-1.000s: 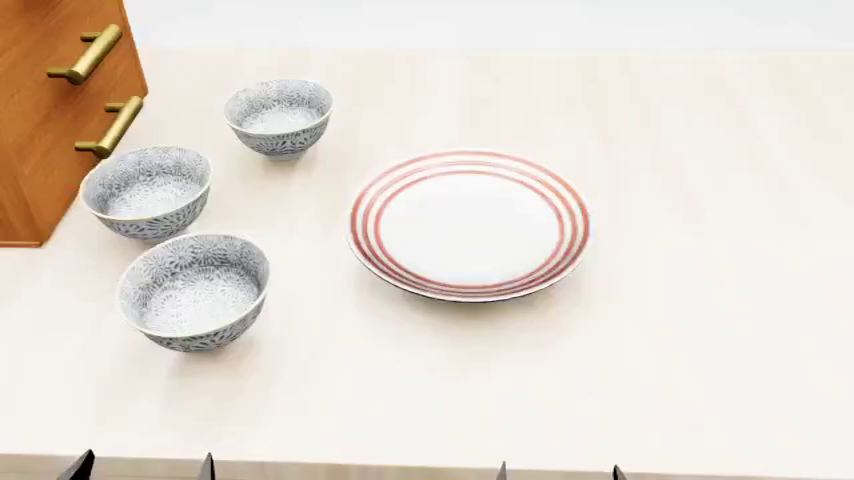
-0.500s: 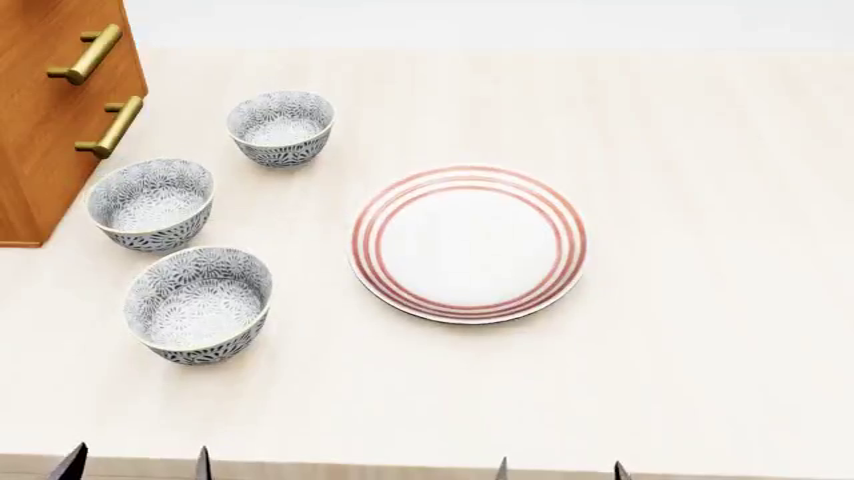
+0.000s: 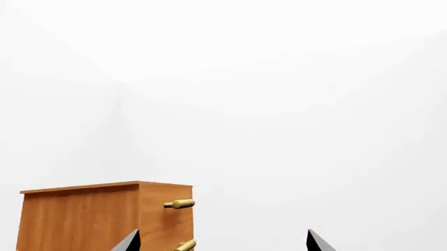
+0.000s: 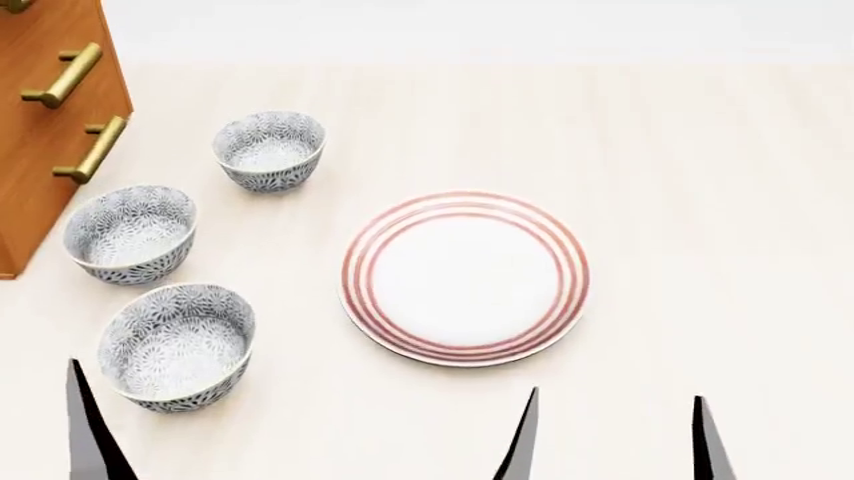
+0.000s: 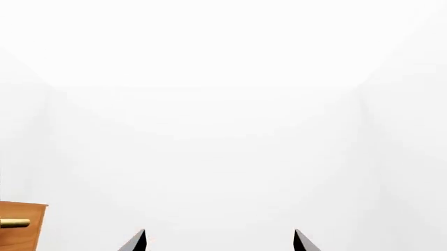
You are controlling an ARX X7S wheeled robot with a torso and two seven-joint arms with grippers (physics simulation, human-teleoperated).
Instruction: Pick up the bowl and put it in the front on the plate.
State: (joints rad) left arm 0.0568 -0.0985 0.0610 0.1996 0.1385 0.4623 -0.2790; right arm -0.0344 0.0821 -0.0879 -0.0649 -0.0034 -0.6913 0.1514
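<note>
Three identical bowls are sitting in a curved row at the plate's [image 4: 465, 278] nine-o'clock side, and I am taking the one nearest me, the bowl [image 4: 178, 345], as the front one the task means. It is resting upright on the table [image 4: 694, 180], empty, well apart from the plate and just beside the middle bowl [image 4: 130, 233] at its eleven o'clock; the far bowl [image 4: 270, 149] is sitting beyond that, near the wooden cabinet [image 4: 47, 110].

I am judging this as the approach step: nothing is being held. The left gripper [image 3: 222, 243] is showing widely spread fingertips with nothing between them in its wrist view, and the right gripper [image 4: 614, 440] is likewise gaping and empty, hovering at the plate's five o'clock.

In the head view only one left fingertip [image 4: 91, 430] is showing, at the bowl's seven o'clock, near it but not touching. The next move, as I am reading it, is calling for bringing the left gripper over the bowl's rim and straddling the wall without nudging the middle bowl.
</note>
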